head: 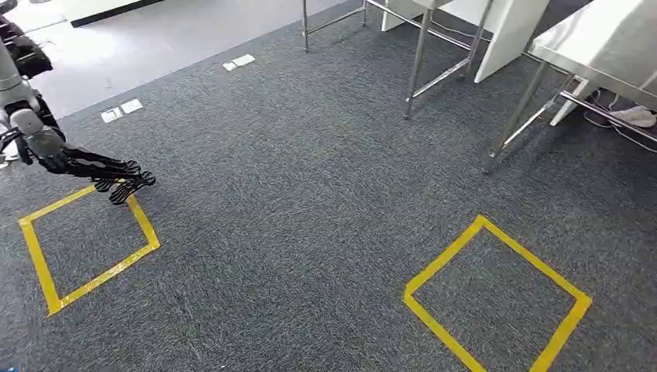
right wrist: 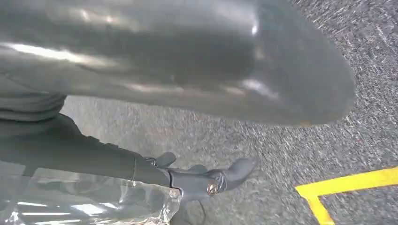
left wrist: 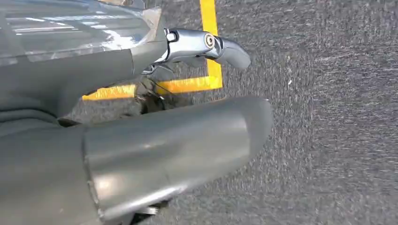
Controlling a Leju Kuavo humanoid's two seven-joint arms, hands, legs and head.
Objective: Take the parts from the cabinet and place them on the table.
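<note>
No cabinet and no parts are in sight. In the head view another robot stands at the far left on grey carpet, its dark feet by a tape square. The left wrist view looks past the thick grey thumb (left wrist: 178, 150) at one straight finger (left wrist: 225, 47). A clear glossy sheet (left wrist: 70, 28) lies along the palm side; I cannot tell what it is. The right wrist view has my right hand (right wrist: 197, 183) over carpet, fingers (right wrist: 230, 176) extended, beside a similar clear sheet (right wrist: 94, 201).
Two yellow tape squares mark the carpet, one at the left by the other robot's feet and one at the lower right (head: 496, 232). Steel table legs (head: 418, 62) and a metal tabletop (head: 604, 46) stand at the upper right. White floor plates (head: 120, 110) lie at the left.
</note>
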